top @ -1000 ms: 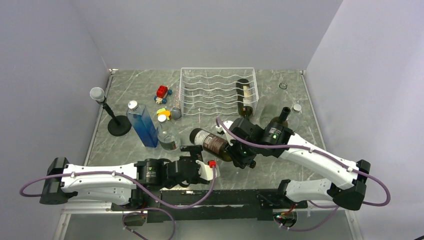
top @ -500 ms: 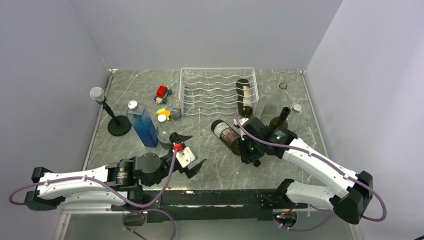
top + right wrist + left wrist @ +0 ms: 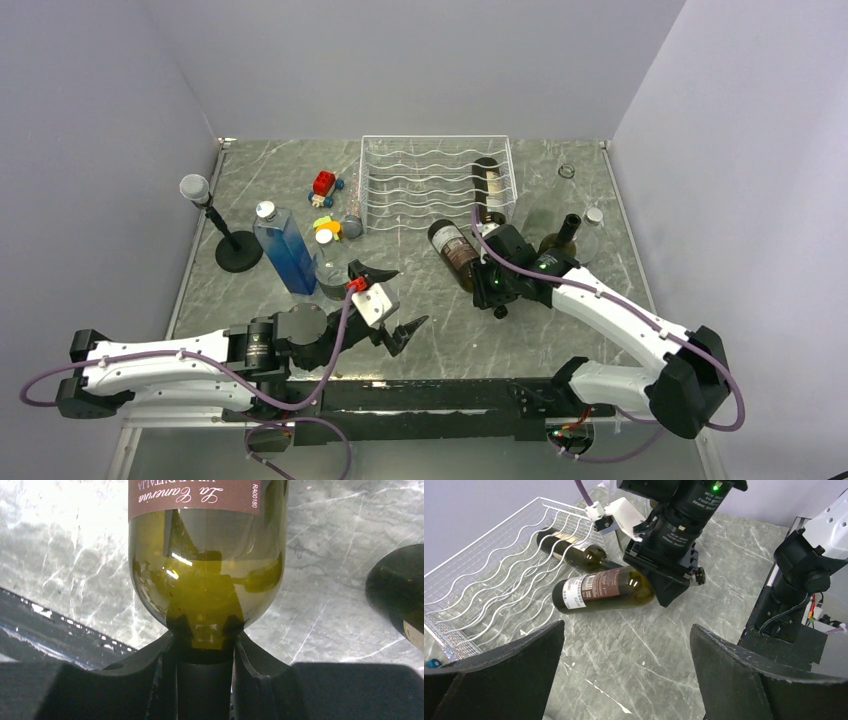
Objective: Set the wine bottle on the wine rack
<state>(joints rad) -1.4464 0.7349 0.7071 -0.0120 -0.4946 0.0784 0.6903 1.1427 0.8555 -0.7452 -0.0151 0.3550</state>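
Bottle [image 3: 452,250] lies level just before rack's [image 3: 420,170] near edge, base toward wires, still slanted to the grooves, not yet lined up. Right gripper [image 3: 490,278] clamps neck, leaving body free. Left gripper [image 3: 405,296] spread wide, empty, well aside. Glass olive-green, maroon label, pale script. Another dark bottle [image 3: 489,185] fills rightmost groove.

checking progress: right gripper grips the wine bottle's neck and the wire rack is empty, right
Not empty: the top view shows a dark bottle lying in the rightmost groove of the wine rack. The right gripper does grip the wine bottle by its neck.
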